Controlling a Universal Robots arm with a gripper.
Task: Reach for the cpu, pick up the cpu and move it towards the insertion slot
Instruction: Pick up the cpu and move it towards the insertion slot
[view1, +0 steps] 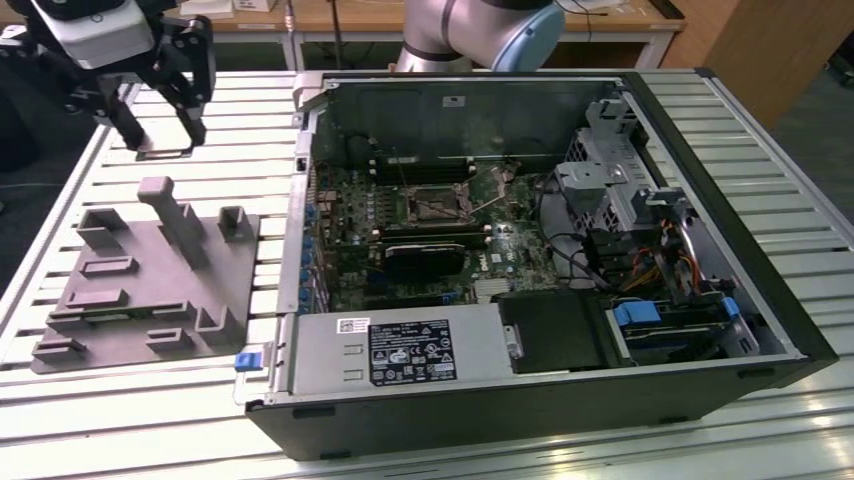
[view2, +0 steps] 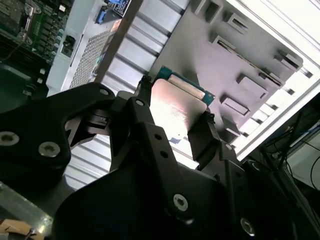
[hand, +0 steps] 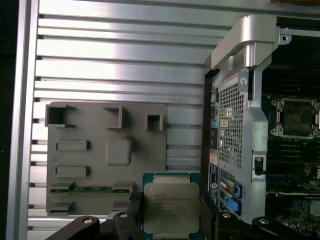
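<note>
You are working over a slatted metal table (view1: 160, 420), with a wooden bench behind it, and your gripper (hand: 170, 210) has its jaws closed on the cpu (hand: 171, 206), one black finger (view2: 150, 125) against each side of the chip, silvery top and green edge showing between them in both wrist views. Past the jaws and below them lies the grey plastic fixture (hand: 107, 150) on the slats. Beside the fixture stands the open computer case (view1: 534, 400), and inside it the insertion slot (view1: 435, 203) sits on the motherboard, well apart from the held chip.
</note>
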